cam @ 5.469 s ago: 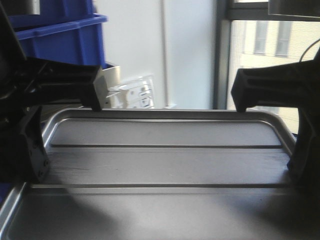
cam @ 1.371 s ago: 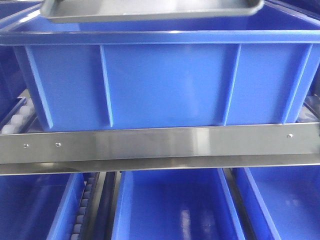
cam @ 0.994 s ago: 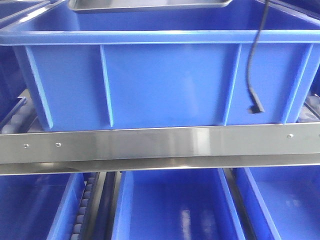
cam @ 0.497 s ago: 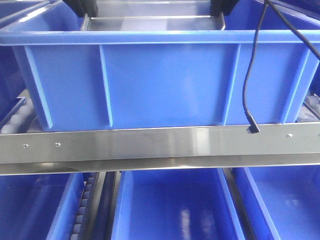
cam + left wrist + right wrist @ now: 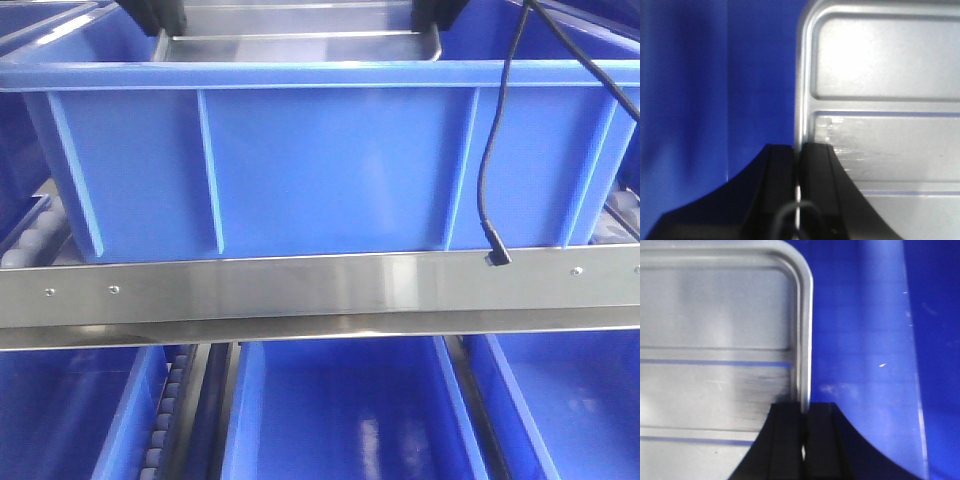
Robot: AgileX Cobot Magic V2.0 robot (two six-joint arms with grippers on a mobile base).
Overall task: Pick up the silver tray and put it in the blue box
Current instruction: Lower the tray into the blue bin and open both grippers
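Black fingers of the left tool pinch the left rim of the silver tray at the bottom centre of the left wrist frame, one finger outside the rim, one inside. The right tool clamps the tray's right rim the same way at the bottom of its frame. In the front view the tray sits at the top centre, inside the blue box, its near edge showing just above the box's front rim. A black cable hangs down the box's right front. Below runs a steel rail.
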